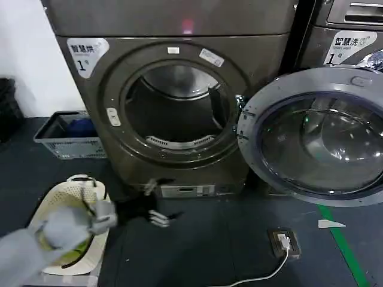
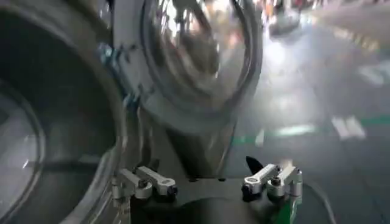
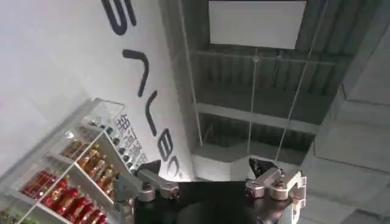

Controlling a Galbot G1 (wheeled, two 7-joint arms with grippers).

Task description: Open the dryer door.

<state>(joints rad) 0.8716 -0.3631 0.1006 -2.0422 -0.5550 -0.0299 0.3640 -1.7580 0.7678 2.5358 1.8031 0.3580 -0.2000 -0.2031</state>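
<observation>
The dryer (image 1: 179, 24) is the bronze-grey machine with a pink light (image 1: 187, 26) and a small "1" label (image 1: 87, 55). Its round door (image 1: 317, 134) stands swung wide to the right, leaving the drum mouth (image 1: 176, 107) uncovered. My left gripper (image 1: 157, 216) hangs low in front of the dryer's base, open and holding nothing. In the left wrist view the drum mouth (image 2: 55, 122) and the open door (image 2: 195, 61) lie ahead of the left gripper (image 2: 207, 173). My right gripper (image 3: 207, 170) points up at the ceiling, open and empty.
A second machine (image 1: 347, 36) stands behind the open door. A grey crate (image 1: 66, 137) sits left of the dryer and a white laundry basket (image 1: 72, 239) lies under my left arm. A plug box (image 1: 284, 242) and a green line (image 1: 347, 251) mark the floor.
</observation>
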